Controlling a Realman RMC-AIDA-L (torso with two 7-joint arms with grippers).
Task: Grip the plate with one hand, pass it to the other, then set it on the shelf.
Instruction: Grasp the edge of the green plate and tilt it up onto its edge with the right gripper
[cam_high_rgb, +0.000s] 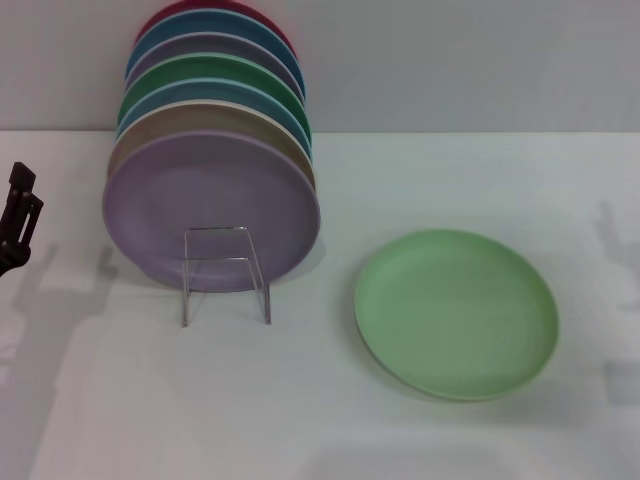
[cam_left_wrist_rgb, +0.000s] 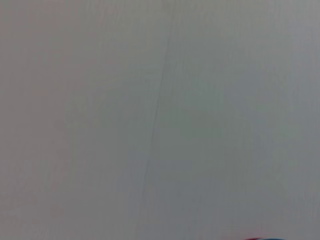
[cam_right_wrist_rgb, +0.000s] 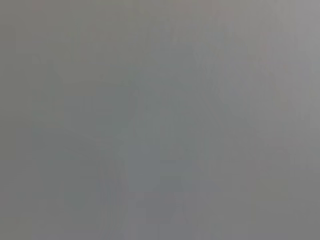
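White table (cam_high_rgb: 400, 440): plate (cam_high_rgb: 456, 313) flat; left claw (cam_high_rgb: 20, 215) cut off, grip unclear; right unseen.

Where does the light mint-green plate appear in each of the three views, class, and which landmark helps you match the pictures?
Head view: the light mint-green plate lies flat on the white table, to the right of the metal wire rack.
Left wrist view: not in it; only a plain grey surface and a sliver of red and blue rim at the edge.
Right wrist view: not in it; plain grey only.
Shared landmark: none sure; perhaps the stacked plates' rims.
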